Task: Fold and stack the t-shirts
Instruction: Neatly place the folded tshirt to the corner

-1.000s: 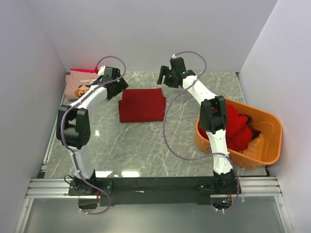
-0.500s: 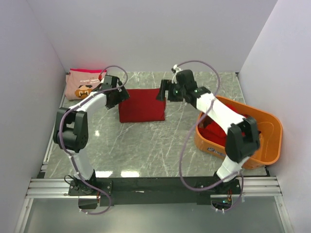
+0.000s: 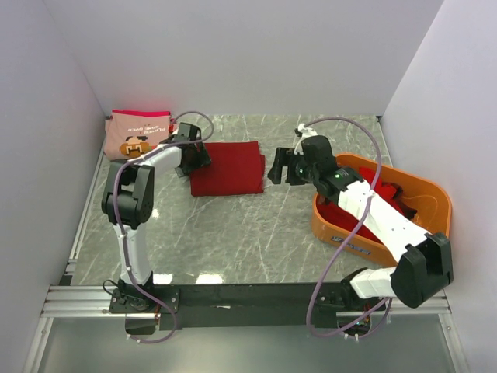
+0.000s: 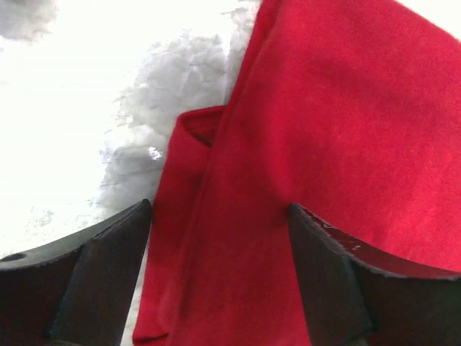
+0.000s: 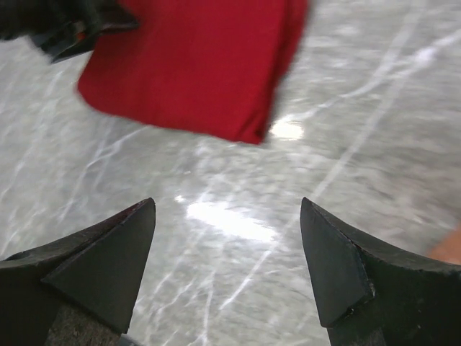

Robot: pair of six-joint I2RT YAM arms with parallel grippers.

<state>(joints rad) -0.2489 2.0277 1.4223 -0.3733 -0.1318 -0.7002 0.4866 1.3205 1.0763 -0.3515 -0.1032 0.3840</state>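
Note:
A folded dark red t-shirt (image 3: 229, 167) lies flat on the marble table at the back centre. It fills the left wrist view (image 4: 317, 144) and shows at the top of the right wrist view (image 5: 194, 65). My left gripper (image 3: 192, 158) is open, low over the shirt's left edge, with one finger on each side of that edge (image 4: 220, 216). My right gripper (image 3: 278, 169) is open and empty above bare table, just right of the shirt. A folded pink t-shirt with a face print (image 3: 136, 134) lies in the far left corner. More dark red t-shirts (image 3: 380, 203) are heaped in the tub.
An orange plastic tub (image 3: 431, 233) stands at the right side of the table, under my right arm. White walls close in the table at the back and on both sides. Purple cables loop over both arms.
My right gripper has drawn back from the shirt's far right corner to the table on the shirt's right. My left gripper has come down onto the shirt's left edge.

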